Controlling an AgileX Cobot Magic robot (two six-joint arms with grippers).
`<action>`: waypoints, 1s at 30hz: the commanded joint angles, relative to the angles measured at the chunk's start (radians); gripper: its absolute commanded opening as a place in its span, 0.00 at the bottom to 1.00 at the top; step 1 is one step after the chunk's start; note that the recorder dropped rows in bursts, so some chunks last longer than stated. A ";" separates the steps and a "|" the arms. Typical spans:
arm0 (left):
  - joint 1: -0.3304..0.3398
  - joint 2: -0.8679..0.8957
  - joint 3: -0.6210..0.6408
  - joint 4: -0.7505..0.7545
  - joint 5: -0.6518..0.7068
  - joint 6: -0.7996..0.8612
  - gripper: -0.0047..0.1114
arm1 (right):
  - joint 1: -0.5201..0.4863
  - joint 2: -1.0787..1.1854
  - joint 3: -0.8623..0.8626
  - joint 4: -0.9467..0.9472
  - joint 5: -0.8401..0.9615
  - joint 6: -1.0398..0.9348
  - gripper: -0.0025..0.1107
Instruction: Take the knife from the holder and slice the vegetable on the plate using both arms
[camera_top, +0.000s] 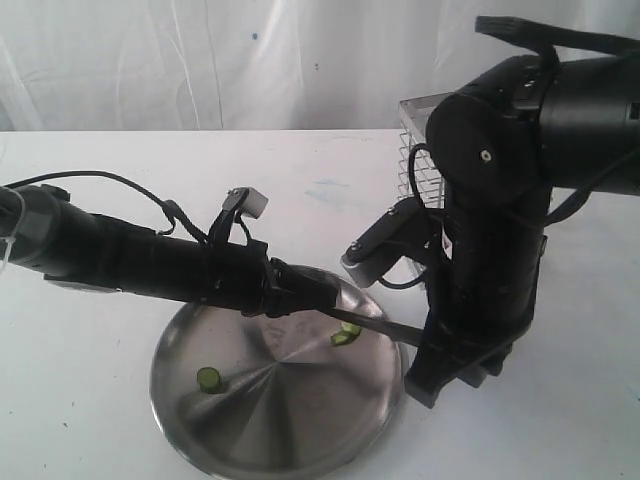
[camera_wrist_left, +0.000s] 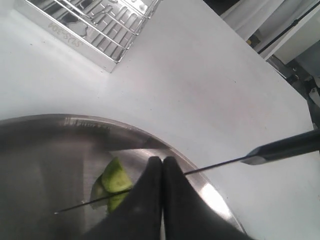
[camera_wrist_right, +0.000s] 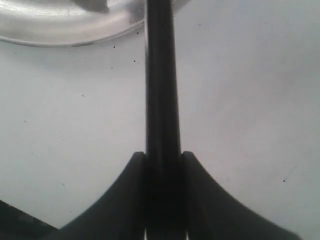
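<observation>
The steel plate (camera_top: 270, 440) lies at the front centre. A green vegetable piece (camera_top: 346, 336) sits near its right rim, and a small round slice (camera_top: 208, 379) lies at its left. My left gripper (camera_top: 325, 300) reaches over the plate, its fingers (camera_wrist_left: 150, 200) shut together with nothing between them, right beside the vegetable (camera_wrist_left: 116, 180). My right gripper (camera_wrist_right: 163, 160) is shut on the knife's black handle (camera_wrist_right: 162, 100). The knife's thin blade (camera_wrist_left: 210, 167) crosses the plate rim (camera_wrist_left: 220, 205) and lies across the vegetable. The wire holder (camera_top: 415, 160) stands behind the right arm.
The bulky right arm (camera_top: 500, 230) stands just right of the plate and hides most of the holder. In the left wrist view the holder (camera_wrist_left: 100, 25) stands on white table beyond the plate. A white curtain backs the scene.
</observation>
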 joint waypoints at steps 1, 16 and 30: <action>-0.004 -0.002 -0.002 -0.023 0.010 0.003 0.04 | -0.005 -0.002 0.019 -0.046 0.001 0.007 0.02; -0.004 -0.002 -0.002 -0.023 -0.010 0.003 0.04 | -0.005 -0.109 0.145 -0.042 -0.052 0.003 0.02; -0.004 -0.002 -0.002 -0.023 -0.017 0.003 0.04 | -0.005 -0.070 0.144 -0.049 -0.096 0.005 0.02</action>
